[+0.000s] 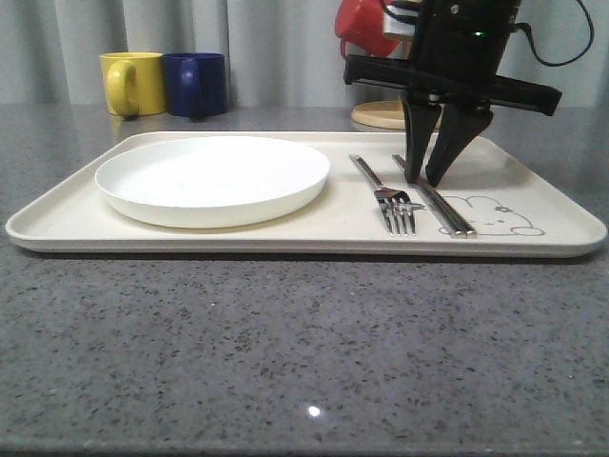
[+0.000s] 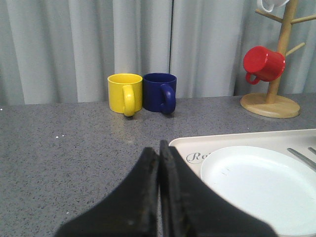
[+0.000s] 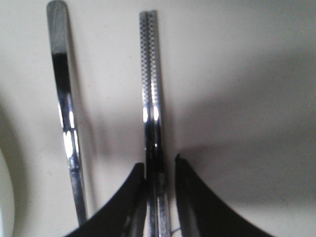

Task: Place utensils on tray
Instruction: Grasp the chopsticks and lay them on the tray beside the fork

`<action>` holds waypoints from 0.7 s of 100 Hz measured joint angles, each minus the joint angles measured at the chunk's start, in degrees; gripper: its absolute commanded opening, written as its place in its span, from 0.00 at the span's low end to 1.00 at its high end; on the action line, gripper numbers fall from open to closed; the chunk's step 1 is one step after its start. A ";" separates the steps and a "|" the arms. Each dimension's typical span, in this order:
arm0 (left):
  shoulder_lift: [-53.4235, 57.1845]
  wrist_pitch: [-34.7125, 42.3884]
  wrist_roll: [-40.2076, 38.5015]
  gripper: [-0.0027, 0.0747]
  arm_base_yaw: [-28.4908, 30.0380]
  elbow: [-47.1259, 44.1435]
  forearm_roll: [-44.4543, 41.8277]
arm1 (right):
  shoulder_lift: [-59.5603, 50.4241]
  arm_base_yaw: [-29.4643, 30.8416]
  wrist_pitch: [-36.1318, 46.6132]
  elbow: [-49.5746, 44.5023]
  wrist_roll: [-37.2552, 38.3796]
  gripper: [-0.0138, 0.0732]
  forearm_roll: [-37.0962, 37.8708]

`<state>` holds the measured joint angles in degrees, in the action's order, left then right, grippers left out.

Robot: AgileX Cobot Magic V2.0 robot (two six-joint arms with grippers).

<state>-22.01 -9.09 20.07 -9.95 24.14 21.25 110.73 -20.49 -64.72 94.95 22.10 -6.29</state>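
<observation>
- Now: right gripper [image 1: 430, 179] down over tray [image 1: 533, 169], fingers slightly apart astride chopsticks [image 1: 437, 198], which lie flat on tray; grip not certain
- fork [image 1: 384, 193] on tray just beside chopsticks, betw. them & white plate [image 1: 212, 179]
- left gripper [image 2: 159, 148] pressed closed, holding nothing, above counter [image 2: 59, 143] nr tray corner
</observation>
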 measured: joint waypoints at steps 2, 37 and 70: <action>0.00 0.00 0.00 0.01 0.00 0.00 0.00 | 0.00 0.00 0.00 0.00 0.00 0.46 0.00; 0.00 0.00 0.00 0.01 0.00 0.00 0.00 | -2.40 0.12 -0.14 0.87 -4.03 0.47 -0.07; 0.00 0.00 0.00 0.01 0.00 0.00 0.00 | -7.39 8.74 -5.21 4.50 -14.59 0.47 0.03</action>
<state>-22.01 -9.09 20.07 -9.95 24.14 21.25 103.34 -11.74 -69.94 99.45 7.51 -6.25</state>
